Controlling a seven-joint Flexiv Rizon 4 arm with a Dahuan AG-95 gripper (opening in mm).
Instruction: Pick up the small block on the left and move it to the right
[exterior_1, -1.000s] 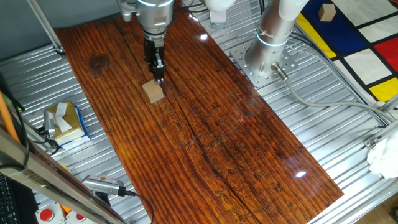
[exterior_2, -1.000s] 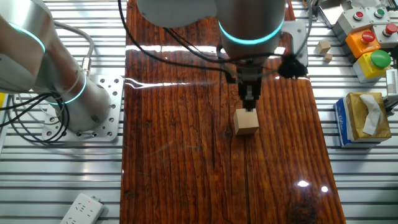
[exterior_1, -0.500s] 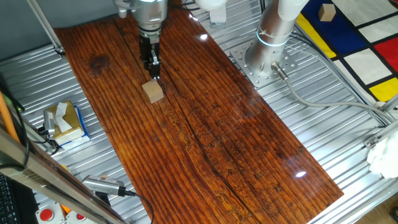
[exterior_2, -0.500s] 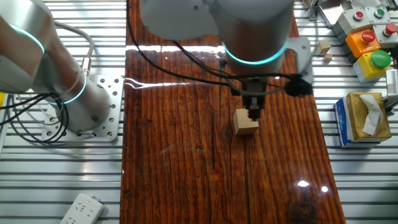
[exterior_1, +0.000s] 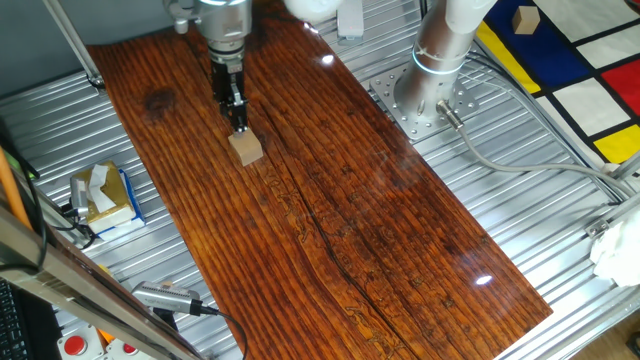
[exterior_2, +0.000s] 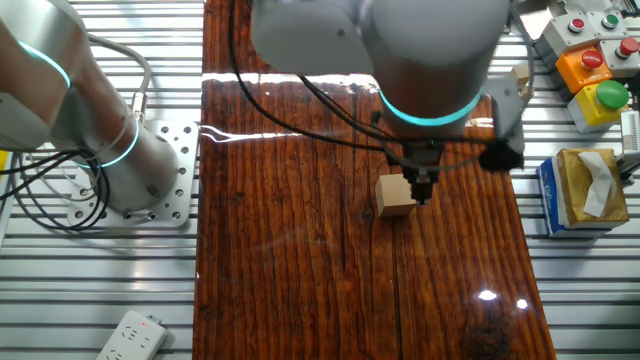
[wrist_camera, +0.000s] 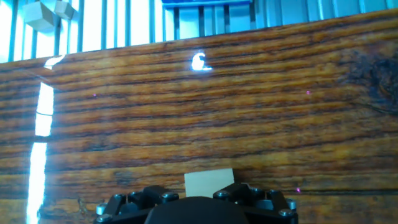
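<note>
Your small block (exterior_1: 246, 148) is sitting flat on the wooden board (exterior_1: 380, 230), up toward the far end and roughly midway between its two long edges. Your gripper (exterior_1: 238, 118) hangs just beside it, fingertips well above the block's top, off to one side and not around it. The fingers are wide apart, nothing pinched between them. In the hand view the block (wrist_camera: 209, 184) peeks out just past the gripper body. The tissue box (exterior_1: 103, 195) is off the board, on the metal table (exterior_1: 520, 190) past the long edge.
</note>
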